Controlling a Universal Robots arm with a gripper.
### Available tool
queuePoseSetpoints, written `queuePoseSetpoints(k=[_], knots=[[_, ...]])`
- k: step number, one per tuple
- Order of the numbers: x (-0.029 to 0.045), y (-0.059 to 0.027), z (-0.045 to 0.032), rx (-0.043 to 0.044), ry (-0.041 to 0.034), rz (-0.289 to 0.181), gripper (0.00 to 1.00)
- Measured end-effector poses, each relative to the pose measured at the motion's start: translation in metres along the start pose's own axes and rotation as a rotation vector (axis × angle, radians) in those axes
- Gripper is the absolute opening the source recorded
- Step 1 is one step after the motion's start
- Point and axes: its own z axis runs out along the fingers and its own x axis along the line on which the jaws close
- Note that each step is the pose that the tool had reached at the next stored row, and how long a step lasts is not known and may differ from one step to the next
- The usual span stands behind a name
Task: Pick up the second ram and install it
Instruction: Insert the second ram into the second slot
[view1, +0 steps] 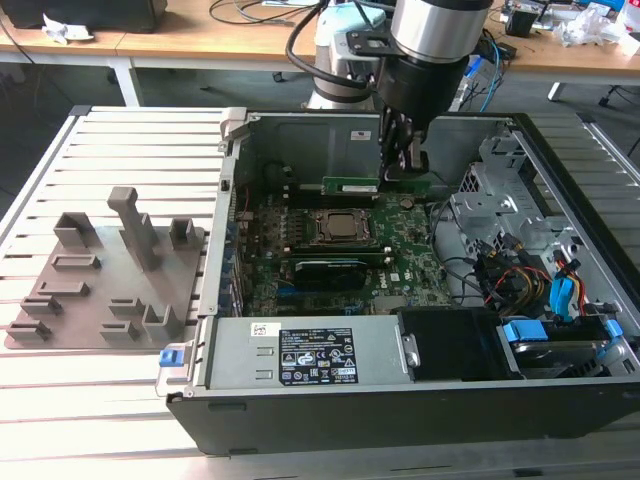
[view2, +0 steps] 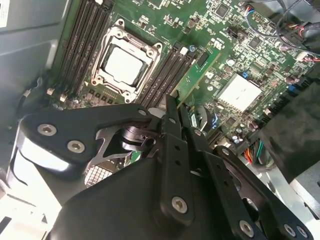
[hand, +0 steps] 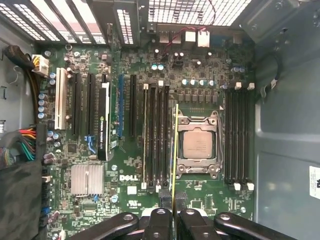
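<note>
Now second ram (hand: 175, 150) within claw (hand: 172, 206)

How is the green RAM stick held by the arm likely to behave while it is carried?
The RAM stick looks thin and flat, so probably light and stiff. Gripped near the middle by the tool, it holds straight. Its exposed parts suggest fragility.

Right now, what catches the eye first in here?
The arm's gripper reaches into an open computer case, shut on a thin green ram stick held edge-down above the motherboard. In the first wrist view the stick hangs beside the shiny CPU socket.
</note>
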Motion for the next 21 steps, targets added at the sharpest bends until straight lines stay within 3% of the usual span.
queuePoseSetpoints(k=[3, 10, 21], knots=[[0.0008, -0.0004, 0.0119, -0.0026, 0.0, 0.0, 0.14], [0.0018, -0.0011, 0.0293, -0.0042, -0.0001, 0.0, 0.14], [0.0027, -0.0016, 0.0435, -0.0042, 0.0, 0.0, 0.14]])
